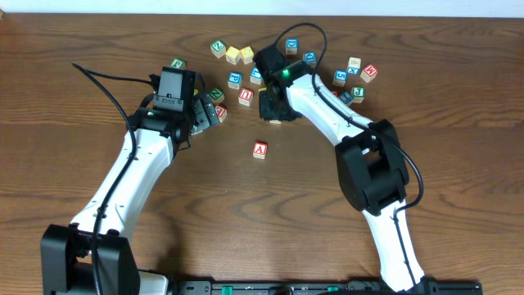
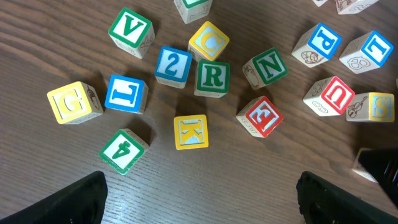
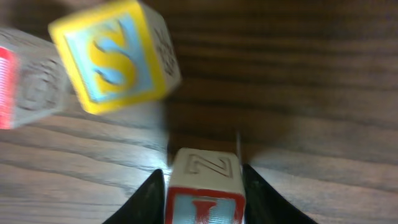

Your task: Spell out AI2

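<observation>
My right fingers (image 3: pixel 144 200) grip a red-edged wooden block (image 3: pixel 205 171) — the I, I judge — next it lands just beside the red-bordered wooden A block (image 1: pixel 259 150) on the tabletop (image 1: pixel 246 217). My left fingers (image 2: pixel 74 200) gape empty over the tabletop

Block faces read, left wrist: green V (image 2: pixel 130 28), yellow C (image 2: pixel 208 40), blue 2 (image 2: pixel 172 65), green R (image 2: pixel 212 78), N (image 2: pixel 267 67), L (image 2: pixel 126 93), G (image 2: pixel 71 102), 4 (image 2: pixel 122 149), K (image 2: pixel 190 132), E (image 2: pixel 260 116), U (image 2: pixel 329 96), P (image 2: pixel 320 43), I (image 2: pixel 370 53). Overhead: red A (image 1: pixel 260 150). Right wrist: yellow S (image 3: pixel 112 53), Z (image 3: pixel 205 165).
</observation>
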Tool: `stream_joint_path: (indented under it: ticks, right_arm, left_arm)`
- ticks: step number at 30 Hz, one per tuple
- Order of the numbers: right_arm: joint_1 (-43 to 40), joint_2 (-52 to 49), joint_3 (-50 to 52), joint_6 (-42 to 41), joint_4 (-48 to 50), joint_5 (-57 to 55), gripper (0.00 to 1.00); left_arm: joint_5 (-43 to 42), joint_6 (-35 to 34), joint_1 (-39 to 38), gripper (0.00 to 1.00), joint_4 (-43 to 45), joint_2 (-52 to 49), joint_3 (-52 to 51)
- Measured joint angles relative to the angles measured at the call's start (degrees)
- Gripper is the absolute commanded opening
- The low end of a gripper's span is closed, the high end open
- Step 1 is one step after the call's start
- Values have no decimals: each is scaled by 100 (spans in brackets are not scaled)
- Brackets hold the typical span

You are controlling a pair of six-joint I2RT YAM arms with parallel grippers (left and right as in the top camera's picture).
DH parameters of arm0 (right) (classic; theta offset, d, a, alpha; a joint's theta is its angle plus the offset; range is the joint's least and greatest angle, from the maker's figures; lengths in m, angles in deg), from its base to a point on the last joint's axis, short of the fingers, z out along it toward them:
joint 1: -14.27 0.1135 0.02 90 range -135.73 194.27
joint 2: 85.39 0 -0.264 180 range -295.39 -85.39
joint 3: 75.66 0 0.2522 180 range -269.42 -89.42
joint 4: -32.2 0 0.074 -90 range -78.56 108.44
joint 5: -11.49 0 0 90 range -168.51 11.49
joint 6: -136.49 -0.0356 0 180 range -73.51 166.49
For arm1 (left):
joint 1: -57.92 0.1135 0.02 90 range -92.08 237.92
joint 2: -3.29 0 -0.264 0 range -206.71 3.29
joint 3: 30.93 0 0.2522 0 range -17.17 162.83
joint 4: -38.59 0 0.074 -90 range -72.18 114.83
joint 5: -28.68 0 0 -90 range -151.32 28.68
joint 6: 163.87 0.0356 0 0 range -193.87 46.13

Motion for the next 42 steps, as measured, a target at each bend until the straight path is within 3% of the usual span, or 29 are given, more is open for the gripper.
stream_joint_path:
  ticks: [4, 9, 27, 37, 42]
  right_arm:
    - [0, 0, 63, 4, 0, 0, 29]
    - [0, 0, 63, 24, -20, -4, 19]
    - [7, 417, 39, 337, -1366, 334, 22]
    - [275, 457, 723, 334, -1185, 461, 20]
    - [291, 492, 804, 334, -1080, 485, 24]
  left_arm:
    - [0, 0, 0, 96, -2, 0, 0]
    - [0, 0, 0, 96, -2, 0, 0]
    - [0, 0, 0, 96, -2, 0, 0]
    - [0, 0, 0, 96, 0, 0, 0]
    - [0, 0, 0, 96, 0, 0, 0]
